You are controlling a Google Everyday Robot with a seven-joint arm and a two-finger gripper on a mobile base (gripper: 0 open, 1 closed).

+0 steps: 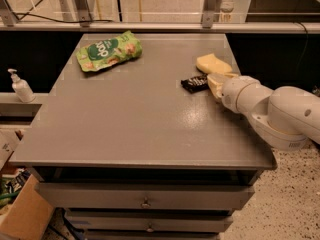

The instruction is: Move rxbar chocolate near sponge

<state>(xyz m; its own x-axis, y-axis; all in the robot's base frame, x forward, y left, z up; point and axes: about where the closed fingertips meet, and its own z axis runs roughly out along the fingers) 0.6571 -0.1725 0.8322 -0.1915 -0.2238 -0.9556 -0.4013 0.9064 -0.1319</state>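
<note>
Had the rxbar chocolate [194,83] clamped in the gripper [212,84] low over the gray table [125,119], just beside the sponge [213,64]; needed only a gentle, level release without nudging the sponge.

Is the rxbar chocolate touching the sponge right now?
Cannot tell. The camera view shows the rxbar chocolate, held in the gripper, right beside the sponge, with neither gap nor contact plain.

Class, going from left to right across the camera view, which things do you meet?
Pump bottle → green snack pouch → rxbar chocolate → sponge. The gripper sits at the rxbar chocolate's right end, just in front of the sponge.
</note>
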